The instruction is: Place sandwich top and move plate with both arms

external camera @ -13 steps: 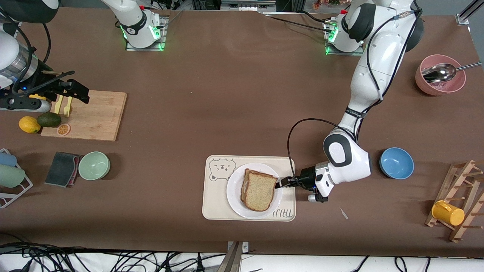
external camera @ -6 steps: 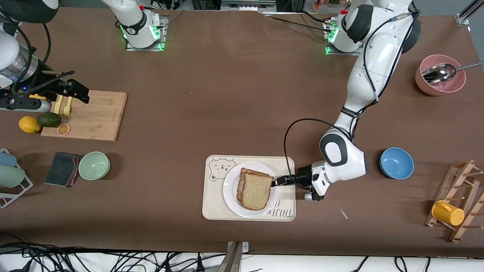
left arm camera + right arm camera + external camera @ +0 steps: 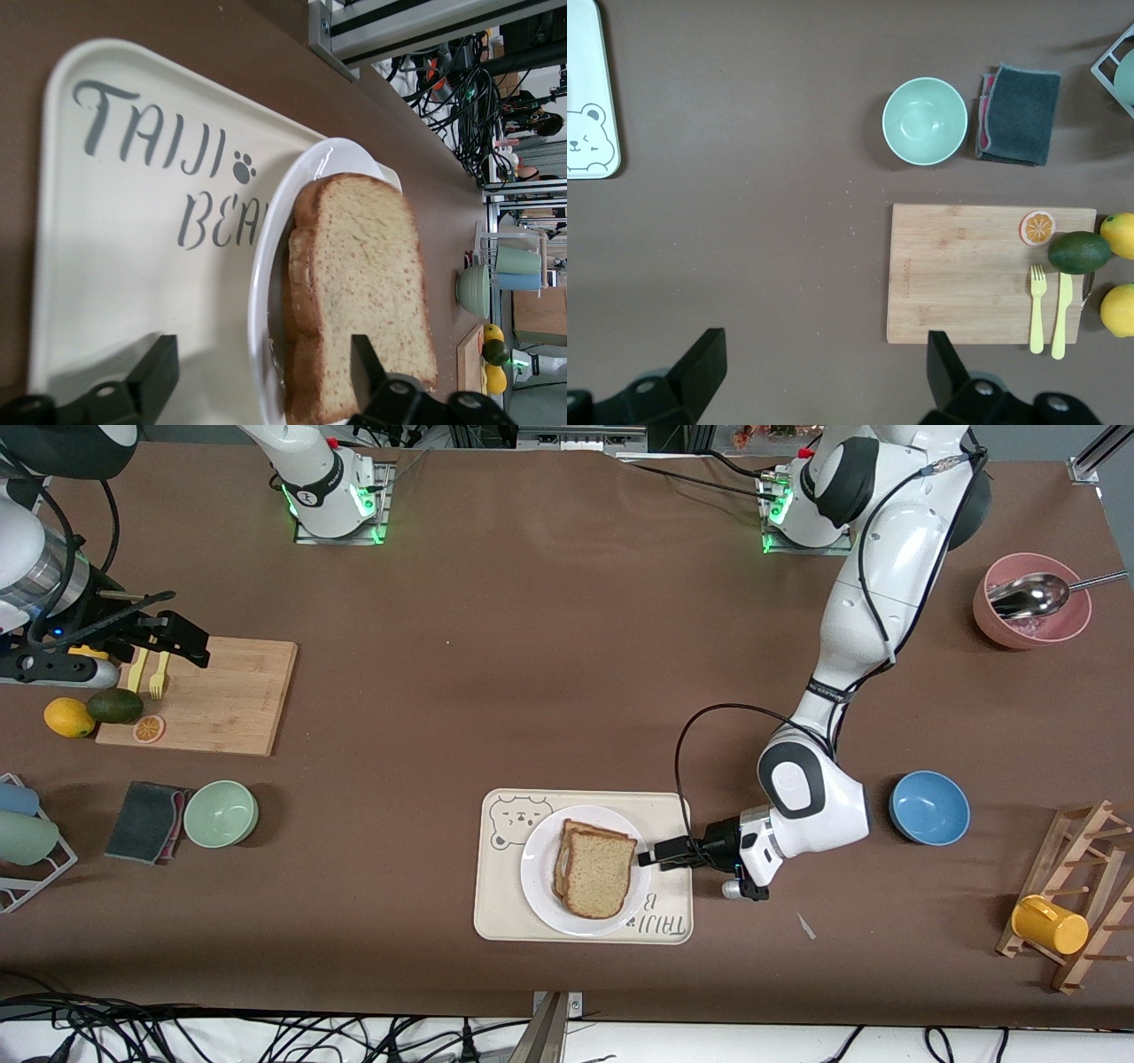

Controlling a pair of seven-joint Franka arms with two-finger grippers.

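The plain brown sandwich top (image 3: pixel 599 874) lies on a second slice on the round white plate (image 3: pixel 542 886), which sits on the cream bear tray (image 3: pixel 496 912). My left gripper (image 3: pixel 649 859) is low at the plate's rim on the side toward the left arm's end, open. In the left wrist view, the left gripper (image 3: pixel 261 376) straddles the plate rim (image 3: pixel 263 292): one finger is over the tray (image 3: pixel 115 266), the other over the sandwich top (image 3: pixel 363 266). My right gripper (image 3: pixel 182 638) waits open above the wooden cutting board (image 3: pixel 221 700), and it is empty (image 3: pixel 824 359).
A blue bowl (image 3: pixel 928 807) stands close beside the left arm's elbow. A pink bowl with a spoon (image 3: pixel 1032 600) and a wooden rack with a yellow cup (image 3: pixel 1050 924) are at the left arm's end. A green bowl (image 3: pixel 221 813) and dark cloth (image 3: pixel 146 821) lie near the board.
The plate with the sandwich slid a little toward the right arm's end of the tray. My left gripper then opened and let go of the plate rim. The right arm has not moved.
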